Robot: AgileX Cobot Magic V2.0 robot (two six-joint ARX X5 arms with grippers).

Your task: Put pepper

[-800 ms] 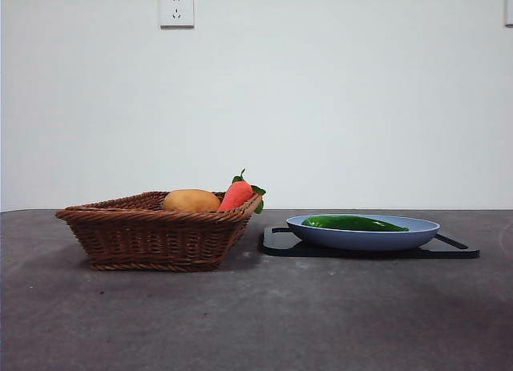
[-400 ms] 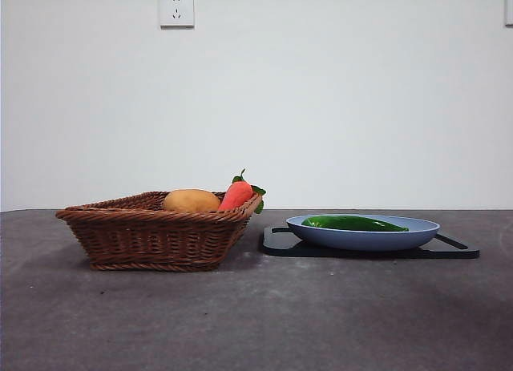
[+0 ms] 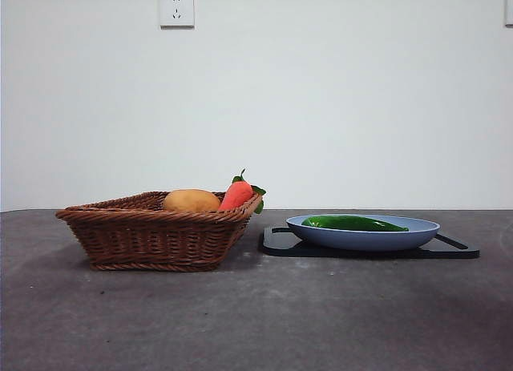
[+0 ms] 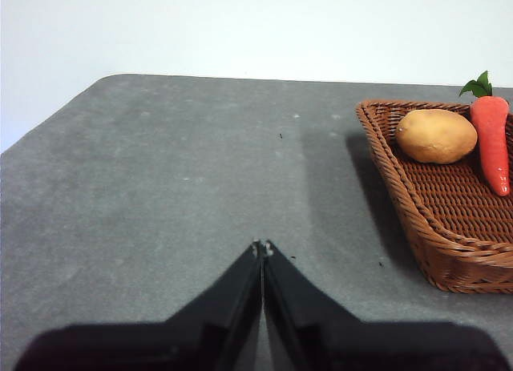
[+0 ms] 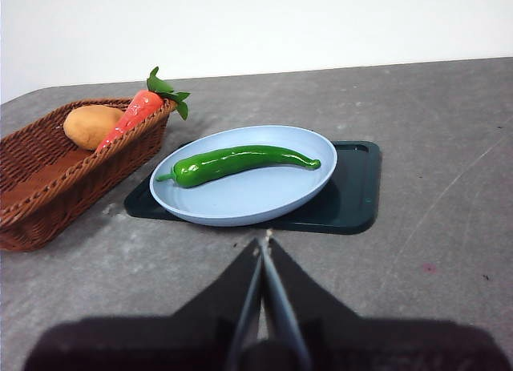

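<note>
The pepper [image 5: 238, 162] lies flat on its side in a blue plate [image 5: 240, 199], stretched across the plate's middle. The plate rests on a dark tray [image 5: 353, 196], which sits flat on the grey table [image 5: 449, 147]. In the front view the pepper [image 3: 353, 223] shows just above the plate's rim [image 3: 362, 237], with the tray [image 3: 453, 249] reaching out past the plate on both sides.

Just beside the tray stands a wicker basket [image 3: 152, 235]. It holds a potato [image 3: 191, 200] and a carrot [image 3: 236, 195], the carrot leaning on the basket's rim on the side nearest the plate.

The right gripper [image 5: 263, 244] hangs above the table near the plate's edge, its two jaws pressed together and holding nothing. The left gripper [image 4: 261, 247] hovers over bare table beside the basket [image 4: 433, 219], its jaws likewise together and empty. Neither gripper touches anything.
</note>
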